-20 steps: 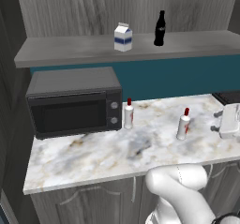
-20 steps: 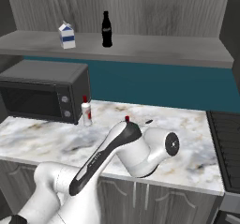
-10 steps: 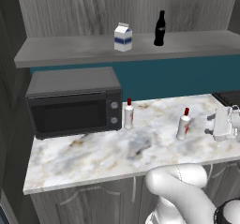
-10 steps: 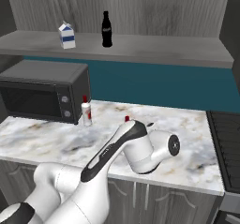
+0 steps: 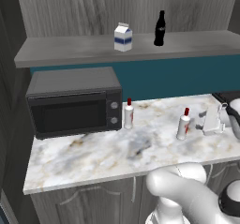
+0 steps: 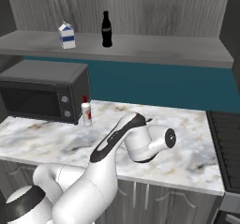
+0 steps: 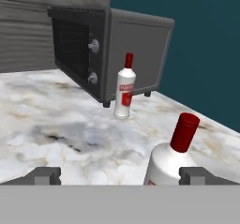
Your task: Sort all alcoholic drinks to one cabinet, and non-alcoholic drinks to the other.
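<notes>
two red-capped bottles [image 5: 183, 124] [image 5: 129, 115] stand on the counter [image 5: 93, 157], the wide-open claw [image 5: 212, 121] beside one.

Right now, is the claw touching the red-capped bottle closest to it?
Apart. In the left base view the open claw sits beside the near bottle with bare counter visible between them.
</notes>
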Controlling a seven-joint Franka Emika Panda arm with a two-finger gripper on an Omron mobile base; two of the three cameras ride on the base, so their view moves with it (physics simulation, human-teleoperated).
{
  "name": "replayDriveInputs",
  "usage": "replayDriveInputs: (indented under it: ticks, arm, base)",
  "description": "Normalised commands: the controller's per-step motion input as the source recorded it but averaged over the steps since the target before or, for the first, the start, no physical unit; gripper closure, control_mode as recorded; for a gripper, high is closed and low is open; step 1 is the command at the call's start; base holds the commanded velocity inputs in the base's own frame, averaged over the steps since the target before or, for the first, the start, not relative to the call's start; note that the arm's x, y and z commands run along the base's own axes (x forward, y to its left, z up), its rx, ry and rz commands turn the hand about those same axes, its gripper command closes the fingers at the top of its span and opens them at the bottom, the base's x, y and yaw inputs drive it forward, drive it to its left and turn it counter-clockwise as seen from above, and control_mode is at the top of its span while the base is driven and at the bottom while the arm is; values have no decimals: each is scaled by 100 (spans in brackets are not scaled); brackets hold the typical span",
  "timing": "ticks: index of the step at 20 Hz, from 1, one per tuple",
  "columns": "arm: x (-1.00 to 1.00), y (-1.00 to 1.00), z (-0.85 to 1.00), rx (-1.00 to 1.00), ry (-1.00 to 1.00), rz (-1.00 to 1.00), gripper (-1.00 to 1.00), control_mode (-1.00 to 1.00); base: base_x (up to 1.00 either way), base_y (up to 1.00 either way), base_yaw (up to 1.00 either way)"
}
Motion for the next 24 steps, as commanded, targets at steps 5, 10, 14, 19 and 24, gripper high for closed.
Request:
replayDriveInputs:
  ticks: [5,10,14,19,24]
  arm:
    - [38,-4,-15,1,3,0,-100,-100]
    - [31,-12,-12,2,3,0,-100,-100]
    - [22,-23,-12,2,2,0,-100,-100]
    - [14,-17,-16,2,4,0,-100,-100]
    - [5,-3,-20,4,4,2,-100,-100]
  base:
    - [0,0,0]
    - [0,0,0]
    - [0,0,0]
    - [0,0,0]
    - [0,0,0]
